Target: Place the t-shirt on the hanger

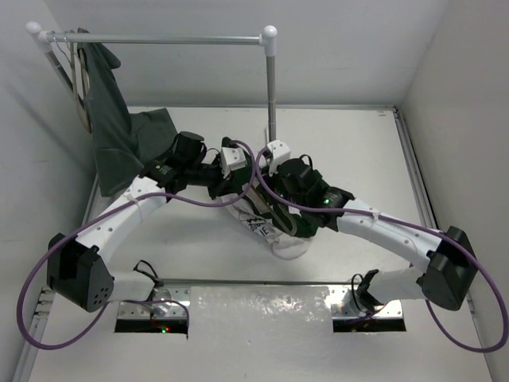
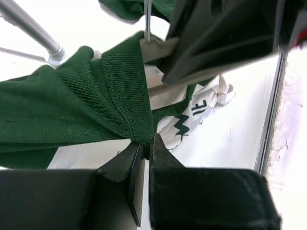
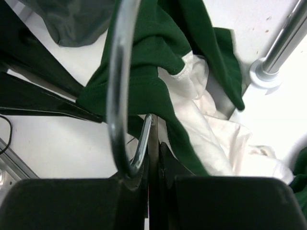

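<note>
1. Left wrist view: the left tool (image 2: 144,148) is pinched shut on a ribbed edge of the dark green t-shirt (image 2: 72,110), which is bunched straight ahead of it.
2. The right tool (image 3: 153,143) is clamped shut on the flat body of the hanger, beside the wire hook, which curves up just ahead.
3. The hanger sits just beyond the left tool, touching cloth; its long axis is hidden.
4. The left tool is nearer the shirt, whose white panel trails down to the bench (image 1: 358,143).

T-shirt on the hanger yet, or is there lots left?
Not yet. Done: both are gripped. In hand: left gripper pinches the t-shirt by its green ribbed edge; right gripper clamps the hanger by its beige body beside the metal hook, right beside that edge. Left: the shoulders aren't spread over the hanger; the white part lies crumpled on the table.
</note>
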